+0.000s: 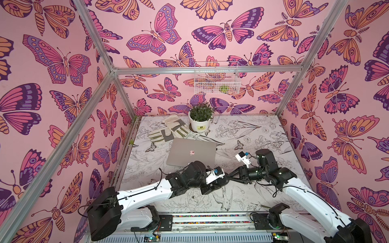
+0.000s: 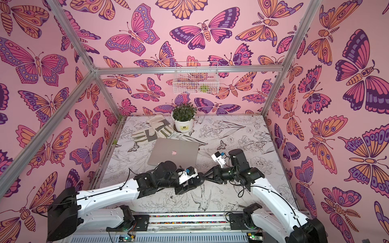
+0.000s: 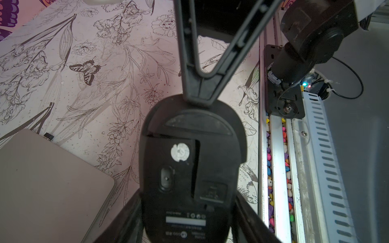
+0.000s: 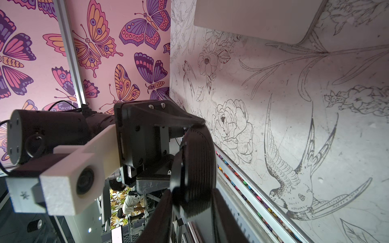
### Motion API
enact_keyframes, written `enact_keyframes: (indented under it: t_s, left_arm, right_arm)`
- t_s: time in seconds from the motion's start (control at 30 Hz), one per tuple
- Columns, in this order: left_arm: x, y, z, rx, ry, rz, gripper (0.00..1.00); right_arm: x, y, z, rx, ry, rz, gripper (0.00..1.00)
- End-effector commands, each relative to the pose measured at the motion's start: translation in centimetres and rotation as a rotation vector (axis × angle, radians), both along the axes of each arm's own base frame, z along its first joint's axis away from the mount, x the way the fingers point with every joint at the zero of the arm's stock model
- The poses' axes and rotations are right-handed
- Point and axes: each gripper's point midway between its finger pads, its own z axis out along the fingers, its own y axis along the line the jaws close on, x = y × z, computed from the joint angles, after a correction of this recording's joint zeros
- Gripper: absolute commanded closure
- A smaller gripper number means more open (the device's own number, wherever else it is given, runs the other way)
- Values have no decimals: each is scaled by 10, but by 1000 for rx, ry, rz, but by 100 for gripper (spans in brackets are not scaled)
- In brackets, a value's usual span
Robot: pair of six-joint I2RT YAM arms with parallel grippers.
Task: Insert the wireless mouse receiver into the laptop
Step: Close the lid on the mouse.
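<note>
Unlike the top views, the left wrist view is showing left fingers (image 3: 124, 223) half-spread gripping a black oval plastic mouse (image 3: 189, 168), right fingers (image 3: 187, 52) pinching its end; tiny black receiver (image 3: 48, 136) touching silver-grey laptop (image 3: 42, 189) edge.

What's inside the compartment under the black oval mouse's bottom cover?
The black oval mouse shows a dark gap along its skewed cover, beside a round white sticker. Inside is only shadow; the cover hides the rest.

Back of the floral-print table (image 1: 252, 134), a white ceramic pot of green leaves (image 1: 199, 124) stands with cream fabric work gloves (image 1: 168, 131) just beside it; a white wire basket (image 1: 216, 79) hangs on the wall, and a black oval mouse (image 3: 189, 172) shows its underside
</note>
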Motion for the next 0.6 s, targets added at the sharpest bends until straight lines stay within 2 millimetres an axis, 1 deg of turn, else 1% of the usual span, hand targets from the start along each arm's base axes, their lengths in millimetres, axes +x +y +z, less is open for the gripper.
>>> enact_keyframes:
  t_s: [0.0,0.07,0.17,0.3,0.43,0.57]
  left_arm:
    - [0,-6,14,-33,-16,-12,50]
    - [-1,-5,13,-32,-17,-10,50]
    - [-2,-3,11,-24,-10,-8,50]
    - [-2,0,4,20,11,2,50]
    - [0,2,0,54,34,22,51]
    - [2,-1,5,41,39,31,51]
  right_arm:
    - [0,1,1,-1,-15,1,68]
    - [0,0,3,-6,-28,3,65]
    - [-2,-3,8,-28,-71,14,58]
    - [-4,-10,9,-90,-121,16,49]
    - [-6,-13,12,-107,-151,13,43]
    - [-9,-8,10,-112,-156,30,40]
